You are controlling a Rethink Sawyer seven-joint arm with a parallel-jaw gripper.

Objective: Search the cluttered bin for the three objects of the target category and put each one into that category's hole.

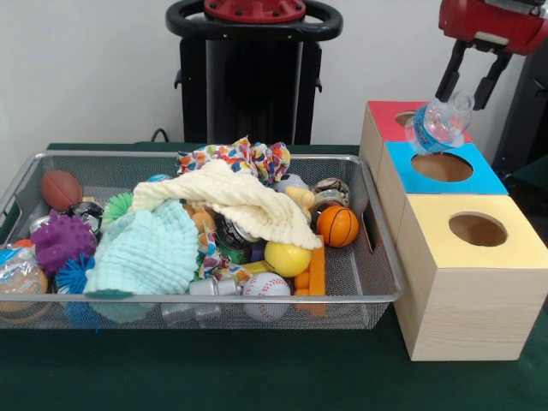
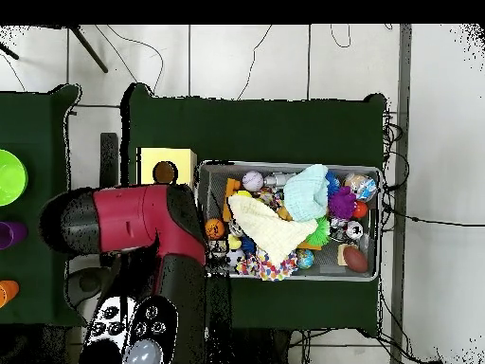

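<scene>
I saw the black two-fingered gripper [image 1: 467, 80] pinching a small clear plastic water bottle with a blue label [image 1: 438, 122], tilted over the blue-topped wooden box [image 1: 384, 117], seemingly just above its hole. The wire mesh bin [image 1: 377, 257] beside the boxes held a cream muslin cloth [image 1: 244, 203] over balls and toys.

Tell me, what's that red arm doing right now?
Pincer shut on water bottle. Bottle hangs tilted over the blue box, by its hole. Nothing blocking. Wire bin still full of toys and cloths.
</scene>
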